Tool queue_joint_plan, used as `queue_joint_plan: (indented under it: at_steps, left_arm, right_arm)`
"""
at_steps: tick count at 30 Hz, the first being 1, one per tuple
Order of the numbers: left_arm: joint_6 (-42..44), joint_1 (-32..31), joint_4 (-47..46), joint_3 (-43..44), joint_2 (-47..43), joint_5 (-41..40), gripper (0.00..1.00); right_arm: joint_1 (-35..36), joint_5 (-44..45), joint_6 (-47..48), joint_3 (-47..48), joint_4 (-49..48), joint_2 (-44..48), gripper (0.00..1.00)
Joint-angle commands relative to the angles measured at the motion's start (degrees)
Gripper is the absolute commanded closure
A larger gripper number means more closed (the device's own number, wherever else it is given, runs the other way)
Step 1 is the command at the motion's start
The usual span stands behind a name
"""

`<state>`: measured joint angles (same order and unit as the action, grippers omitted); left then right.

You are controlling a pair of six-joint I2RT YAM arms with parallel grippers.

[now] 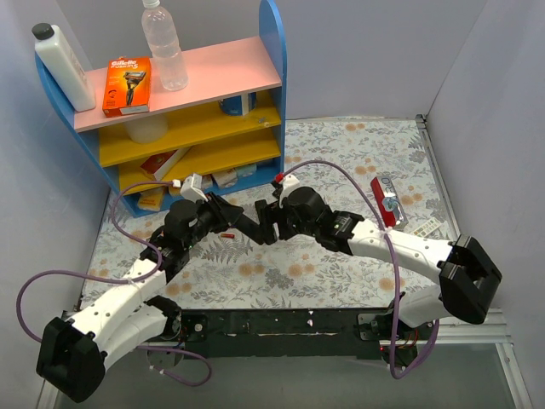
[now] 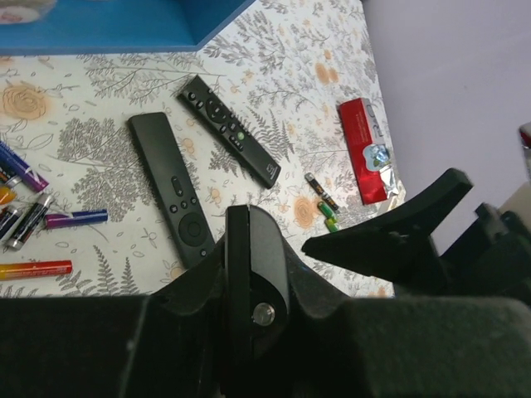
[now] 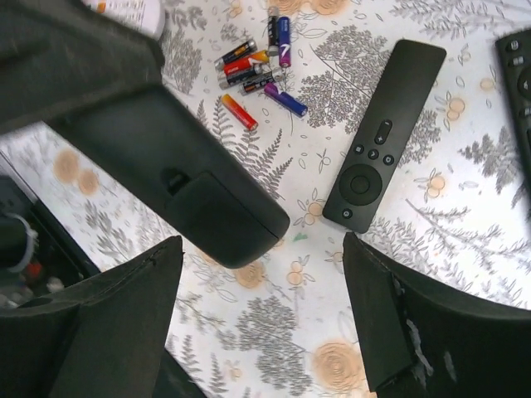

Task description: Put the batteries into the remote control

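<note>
Top external view: the left gripper (image 1: 226, 219) and the right gripper (image 1: 267, 225) meet tip to tip above the middle of the floral table (image 1: 341, 153), in front of the blue shelf unit (image 1: 272, 51). The left gripper's jaws are clamped on the remote control (image 3: 195, 170), a black bar held clear of the table with its back face toward the right wrist camera. The right gripper's jaws stand wide apart. Its fingers (image 3: 124, 307) flank the free, rounded end of the remote control, and contact cannot be determined. In the left wrist view the batteries (image 2: 328, 212), small cells with green and yellowish wraps, lie loose on the table. They sit just beside the red package (image 2: 361, 149) and near the end of the second spare remote (image 2: 231, 131). The first spare remote (image 2: 176, 189) lies flat beside it, apart from it. A cluster of red and purple cells (image 3: 257, 66) lies at the opposite side of the spare remotes, well apart from the batteries.
</note>
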<state>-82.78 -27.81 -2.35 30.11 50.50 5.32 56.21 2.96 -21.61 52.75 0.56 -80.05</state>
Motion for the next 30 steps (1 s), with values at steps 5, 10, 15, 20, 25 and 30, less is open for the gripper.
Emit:
queue_joint_plan:
  at_steps: [5,10,15,20,25,30]
  left_arm:
    - [-1.33,-5.67,-5.29,-4.88,0.38,-11.56,1.0]
    - [-1.07,-8.04,-7.14,-6.55,2.23,-14.46,1.0]
    - [-0.28,-9.89,-8.2,-7.17,3.37,-16.57,1.0]
    - [0.25,-11.47,-9.08,-8.05,3.82,-18.68,1.0]
    - [0.96,-12.79,-9.51,-8.49,4.25,-20.44,1.0]
    - [1.4,-13.76,-9.87,-9.01,5.04,-21.84,1.0]
  right_arm:
    - [-0.13,6.61,-19.52,8.33,5.59,-3.44,0.14]
    - [-0.13,8.9,-22.6,7.72,7.26,-5.03,0.13]
    - [-0.13,7.85,-24.97,5.09,6.3,-5.9,0.14]
    - [-0.13,6.18,-26.64,3.59,4.63,-6.96,0.18]
    - [-0.04,5.56,-27.61,2.18,3.93,-8.1,0.21]
    - [-0.04,5.04,-28.14,1.48,3.4,-9.33,0.24]
